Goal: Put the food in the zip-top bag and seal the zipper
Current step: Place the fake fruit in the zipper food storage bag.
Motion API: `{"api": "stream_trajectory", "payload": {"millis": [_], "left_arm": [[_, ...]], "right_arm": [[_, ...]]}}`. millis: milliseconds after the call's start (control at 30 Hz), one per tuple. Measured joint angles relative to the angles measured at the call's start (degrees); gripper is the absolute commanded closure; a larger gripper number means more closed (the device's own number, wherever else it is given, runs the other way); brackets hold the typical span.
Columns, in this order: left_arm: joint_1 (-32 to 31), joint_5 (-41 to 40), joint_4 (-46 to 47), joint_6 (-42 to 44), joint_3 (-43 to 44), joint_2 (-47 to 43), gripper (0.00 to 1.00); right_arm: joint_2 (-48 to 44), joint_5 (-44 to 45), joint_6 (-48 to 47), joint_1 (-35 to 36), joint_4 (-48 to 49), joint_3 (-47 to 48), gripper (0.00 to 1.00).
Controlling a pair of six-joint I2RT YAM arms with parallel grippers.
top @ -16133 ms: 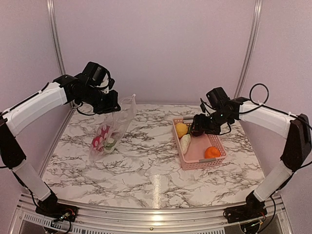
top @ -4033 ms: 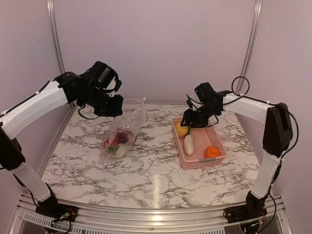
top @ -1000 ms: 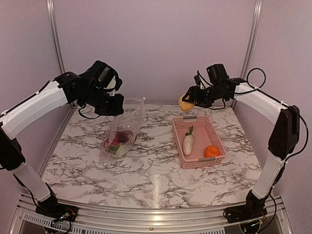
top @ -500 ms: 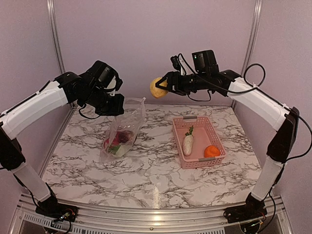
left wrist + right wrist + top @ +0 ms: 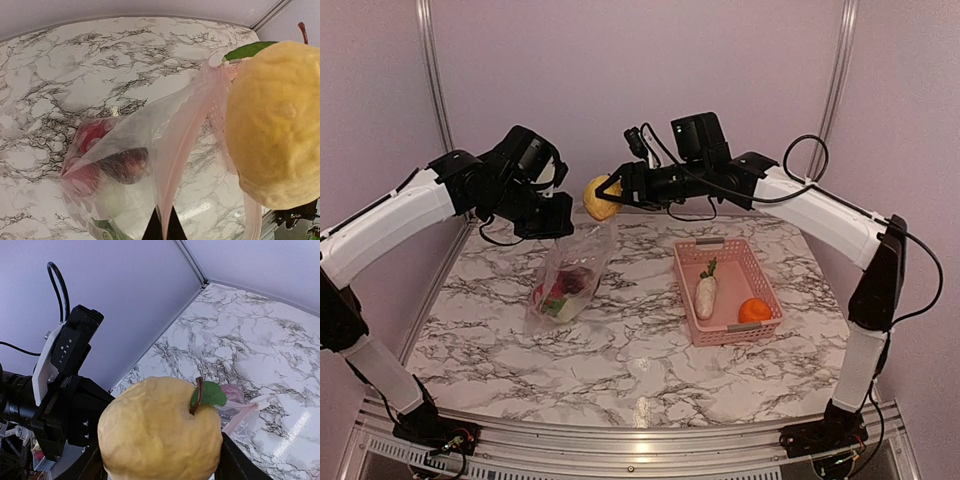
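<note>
My left gripper (image 5: pixel 558 228) (image 5: pixel 162 226) is shut on the top edge of the clear zip-top bag (image 5: pixel 568 275) (image 5: pixel 165 135) and holds it up off the marble table. Red, maroon and green food (image 5: pixel 560 290) (image 5: pixel 107 165) lies in the bag's bottom. My right gripper (image 5: pixel 606 194) is shut on a yellow toy fruit (image 5: pixel 599 197) (image 5: pixel 160 432) (image 5: pixel 277 120) with a green leaf, held in the air just above the bag's mouth. A white oblong vegetable (image 5: pixel 704 294) and an orange fruit (image 5: pixel 754 311) lie in the pink basket (image 5: pixel 724 334). The zipper strip can be made out.
The pink lattice basket stands right of centre on the marble table (image 5: pixel 620 350). Pale walls with metal corner posts (image 5: pixel 835 100) close in the back and sides. My left arm's wrist (image 5: pixel 65 385) fills the left of the right wrist view.
My right gripper has carried the yellow fruit leftwards from above the basket to just over the bag's mouth. The left gripper and the bag have stayed put.
</note>
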Motion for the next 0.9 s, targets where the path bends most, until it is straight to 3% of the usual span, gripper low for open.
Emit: {"api": "stream_trajectory", "payload": {"millis": [533, 733, 900], "left_arm": [[0.0, -0.3, 1.5, -3.2, -2.1, -2.5, 1.0], [0.0, -1.4, 1.8, -4.0, -2.9, -2.8, 1.0], [0.1, -2.6, 2.0, -4.6, -3.8, -3.5, 1.0]], "right_arm": [[4.0, 0.8, -0.2, 3.7, -4.1, 5.6, 0.38], [5.4, 1.2, -0.6, 5.0, -7.6, 7.0, 0.31], [7.5, 1.5, -1.6, 5.7, -11.0, 10.8, 0.17]]}}
